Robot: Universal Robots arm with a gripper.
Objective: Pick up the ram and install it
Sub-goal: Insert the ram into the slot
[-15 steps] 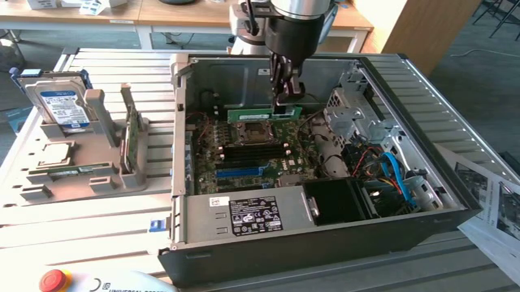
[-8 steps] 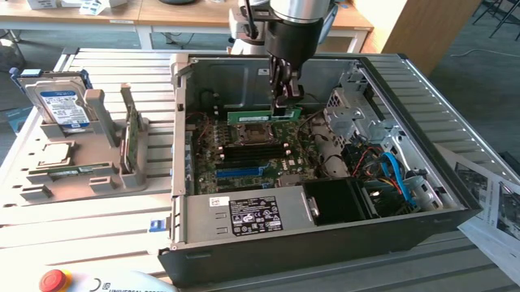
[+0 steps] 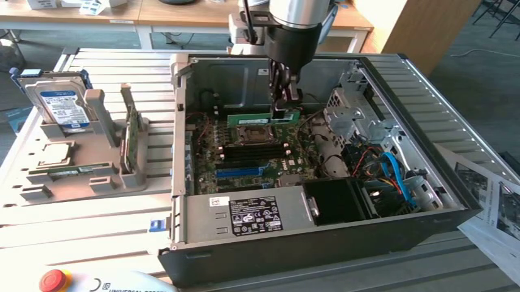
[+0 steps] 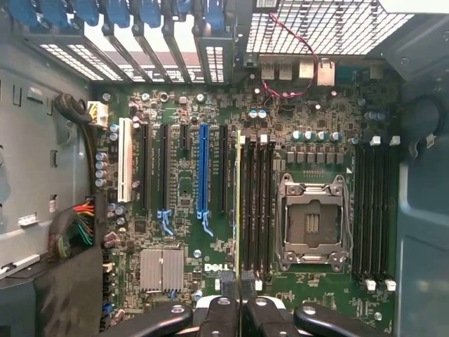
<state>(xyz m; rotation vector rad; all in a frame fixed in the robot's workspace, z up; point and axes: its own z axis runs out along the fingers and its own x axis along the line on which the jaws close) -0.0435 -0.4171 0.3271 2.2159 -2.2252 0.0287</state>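
Now, from nine o'clock in the exterior view: grey parts tray (image 3: 49,182) on the slatted counter (image 3: 81,225), blue-labelled hard drive (image 3: 61,103) upright in it, all well apart from the work. Further toward three o'clock, the open computer case (image 3: 325,243), motherboard facing up.

Comes down into that case from twelve o'clock, wrist vertical, fingers pointing straight at the board. End effector (image 3: 281,111) clenched on the ram (image 3: 252,118), pinching its upper edge nearer the three o'clock end than the middle. Holds the stick on edge, long axis running nine to three o'clock, most of its length reaching toward nine o'clock from the fingers.

Seen from the wrist, presents the ram (image 4: 238,203) edge-on as a thin line running straight out from between the end effector (image 4: 238,289). Lies parallel to the black memory slots (image 4: 256,203) that flank the CPU socket (image 4: 312,221), on the side of that bank away from the socket. Over the outermost slot or just beside it: cannot tell which. Looks, as a judgement, clear of the board and not seated, lengthwise alignment close, sideways offset the thing that matters.

Past the fingers toward three o'clock in the exterior view: metal drive cage (image 3: 349,115), near but apart from the arm.
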